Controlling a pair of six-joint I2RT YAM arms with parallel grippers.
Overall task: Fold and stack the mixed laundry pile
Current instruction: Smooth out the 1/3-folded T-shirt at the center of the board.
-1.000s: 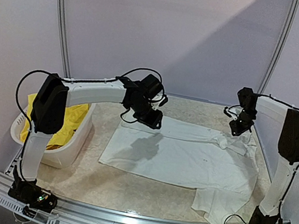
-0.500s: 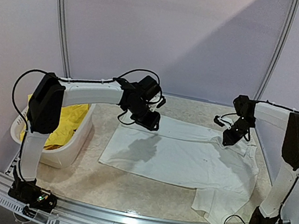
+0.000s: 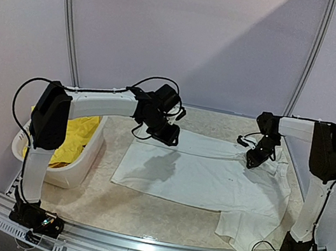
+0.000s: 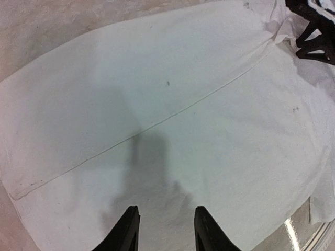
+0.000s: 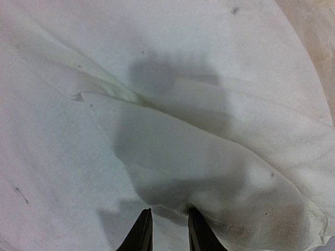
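1. A white slotted plastic basket (image 3: 86, 162) stands at the left edge of the speckled beige surface (image 3: 141, 210), heaped with bright yellow cloth (image 3: 75, 139). A bare strip of surface separates its wall from the spread white T-shirt (image 3: 204, 177).
2. The left arm (image 3: 104, 102) spans above the basket's far end and that strip. The left gripper (image 3: 167, 137) hangs over the shirt's far-left corner.
3. The right gripper (image 3: 252, 160) sits low at the shirt's bunched far-right folds, and the right arm (image 3: 323, 183) lines the right edge.
4. A wide bare band of surface runs between the shirt's near hem and the arm bases.
5. The shirt's flat middle lies open from above between both grippers.
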